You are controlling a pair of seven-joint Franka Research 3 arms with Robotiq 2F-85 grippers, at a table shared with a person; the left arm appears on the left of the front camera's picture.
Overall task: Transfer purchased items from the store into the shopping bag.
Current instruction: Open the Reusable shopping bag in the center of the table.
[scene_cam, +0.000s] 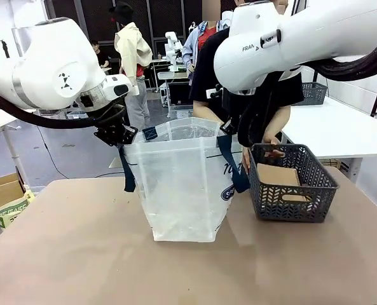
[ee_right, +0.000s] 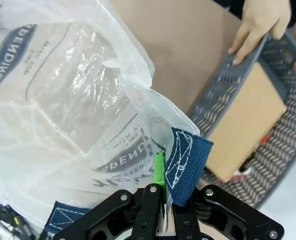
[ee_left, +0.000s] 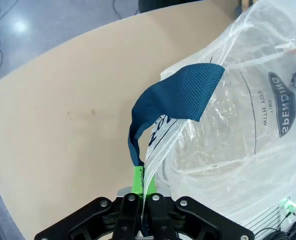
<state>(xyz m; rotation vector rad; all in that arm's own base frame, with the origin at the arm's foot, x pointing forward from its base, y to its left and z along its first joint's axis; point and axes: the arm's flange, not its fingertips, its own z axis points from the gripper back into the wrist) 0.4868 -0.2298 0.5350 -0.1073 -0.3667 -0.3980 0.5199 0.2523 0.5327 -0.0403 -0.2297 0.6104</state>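
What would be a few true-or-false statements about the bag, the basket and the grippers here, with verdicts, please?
1. The left gripper is shut on the bag. True.
2. The right gripper hangs open over the basket. False: it is shut on the bag's rim.
3. The notebook is inside the bag. False: it is in the basket.
4. A person's hand touches the basket's rim. True.
5. The bag lies flat. False: it stands upright, its mouth held open between the two grippers.
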